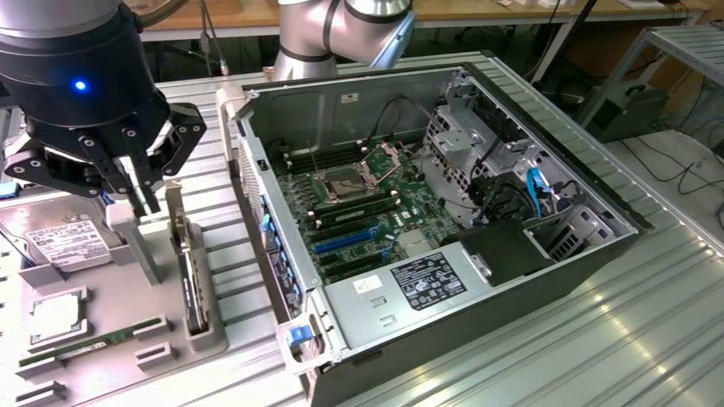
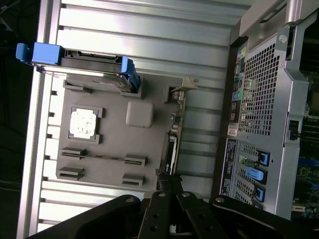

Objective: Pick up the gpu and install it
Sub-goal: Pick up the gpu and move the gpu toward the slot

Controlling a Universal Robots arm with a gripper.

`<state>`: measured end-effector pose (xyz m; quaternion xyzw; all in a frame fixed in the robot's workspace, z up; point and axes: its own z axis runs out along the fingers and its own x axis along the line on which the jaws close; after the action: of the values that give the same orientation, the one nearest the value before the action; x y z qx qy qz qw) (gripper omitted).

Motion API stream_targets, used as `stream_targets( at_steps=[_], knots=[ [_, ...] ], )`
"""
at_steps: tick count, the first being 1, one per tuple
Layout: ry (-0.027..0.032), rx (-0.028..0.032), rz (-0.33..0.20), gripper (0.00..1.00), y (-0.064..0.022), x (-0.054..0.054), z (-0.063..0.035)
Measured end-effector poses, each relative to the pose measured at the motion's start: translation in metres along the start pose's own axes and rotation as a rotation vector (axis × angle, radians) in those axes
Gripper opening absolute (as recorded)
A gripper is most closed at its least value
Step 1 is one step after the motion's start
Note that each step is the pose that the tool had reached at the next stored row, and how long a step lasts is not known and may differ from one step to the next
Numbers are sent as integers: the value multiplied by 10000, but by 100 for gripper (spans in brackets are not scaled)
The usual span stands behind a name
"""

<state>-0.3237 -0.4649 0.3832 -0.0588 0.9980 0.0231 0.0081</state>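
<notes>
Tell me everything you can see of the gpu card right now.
The gpu is a thin flat rectangular card, dark-faced, with a silver metal bracket at one end. It stands on edge, upright, slotted into the grey holder tray beside the open black computer case. The shut black gripper hangs above, apparently clear of it.

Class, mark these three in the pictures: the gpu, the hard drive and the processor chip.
gpu (image 1: 190, 271), exterior view, upper edge of the upright card.
hard drive (image 1: 63, 242), exterior view, its white label.
processor chip (image 2: 83, 123), wrist view, middle of its metal lid.
</notes>
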Motion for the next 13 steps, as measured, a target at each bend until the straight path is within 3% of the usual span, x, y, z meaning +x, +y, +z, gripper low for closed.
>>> stream_targets(
  at_steps=[1, 5, 7, 11, 13],
  knots=[
    [0, 0, 0, 11, 0, 0, 0],
    [0, 0, 0, 36, 0, 0, 0],
    [0, 0, 0, 36, 0, 0, 0],
    [0, 0, 0, 60, 0, 0, 0],
    [0, 0, 0, 60, 0, 0, 0]
  ],
)
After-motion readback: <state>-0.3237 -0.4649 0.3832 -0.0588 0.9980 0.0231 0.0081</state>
